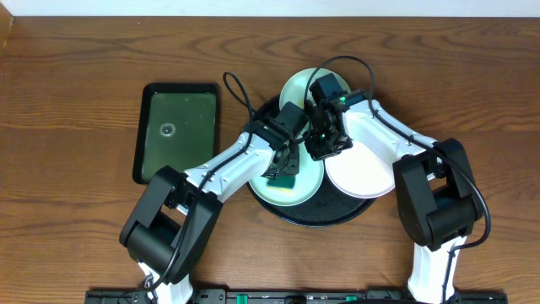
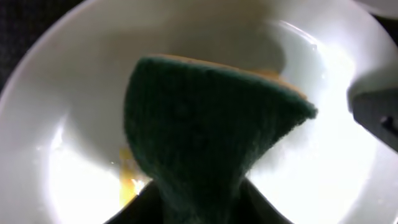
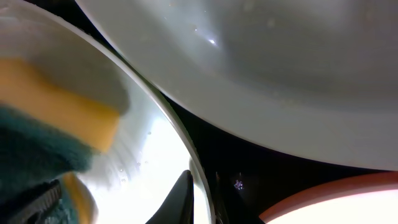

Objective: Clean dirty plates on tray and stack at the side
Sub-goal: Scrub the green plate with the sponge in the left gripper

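While left fingers [image 1: 285,165] clamp a sponge [image 2: 205,143] onto the mint plate [image 1: 297,195] on the tray [image 1: 325,218] | right fingers [image 1: 321,148] at that plate's rim | their grip: cannot tell

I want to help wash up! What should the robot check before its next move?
1. The sponge gripped in the left pincer: ok.
2. The sponge pressed on the front mint plate: ok.
3. That plate clean: cannot tell, the yellow that shows is the sponge's.
4. The right pincer gripping that plate's rim: cannot tell.
5. The white plate stacked at the side: not ok, it lies on the tray.
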